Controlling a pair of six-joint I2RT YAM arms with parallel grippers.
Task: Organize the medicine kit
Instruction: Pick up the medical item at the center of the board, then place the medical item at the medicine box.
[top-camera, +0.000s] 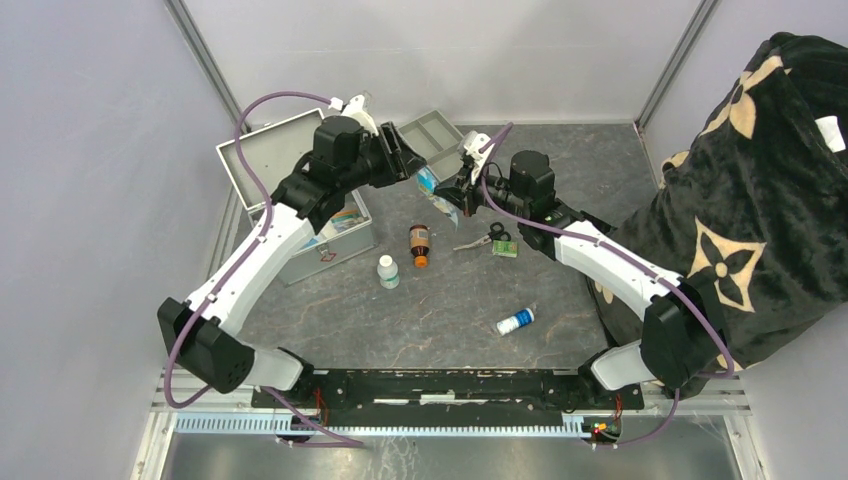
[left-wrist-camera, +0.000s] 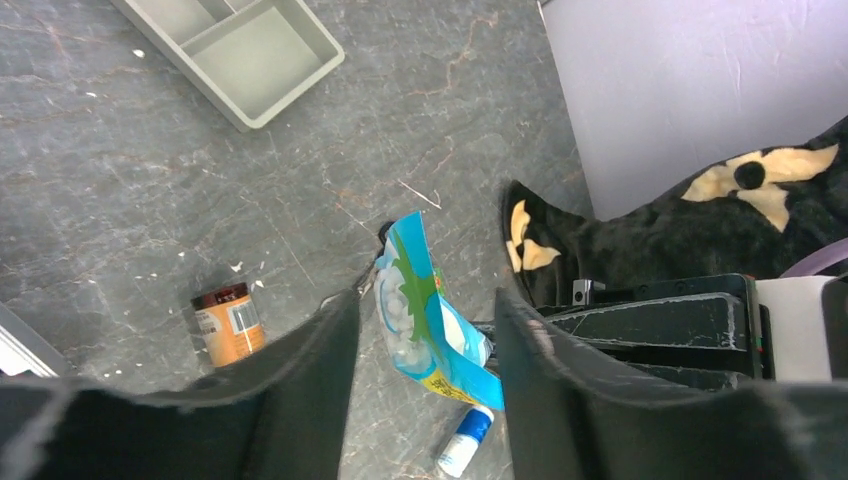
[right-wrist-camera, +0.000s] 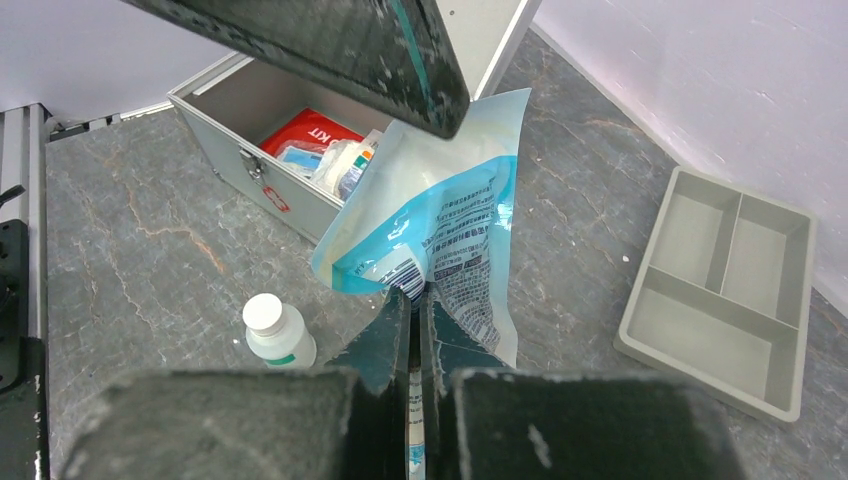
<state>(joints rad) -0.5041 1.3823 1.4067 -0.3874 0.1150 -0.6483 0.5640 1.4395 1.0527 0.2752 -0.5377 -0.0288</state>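
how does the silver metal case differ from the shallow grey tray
The boxy silver-grey metal medicine case is deep; the shallow grey divided tray is low-walled. The case has a hinged lid, standing open; the tray has no lid. The case holds a flat red pouch and packets; the tray's compartments are bare. Both are grey, rectangular and sit on the dark marbled table.

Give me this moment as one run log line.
right pincer: shut on packet | left pincer: open around packet | kit: lid open
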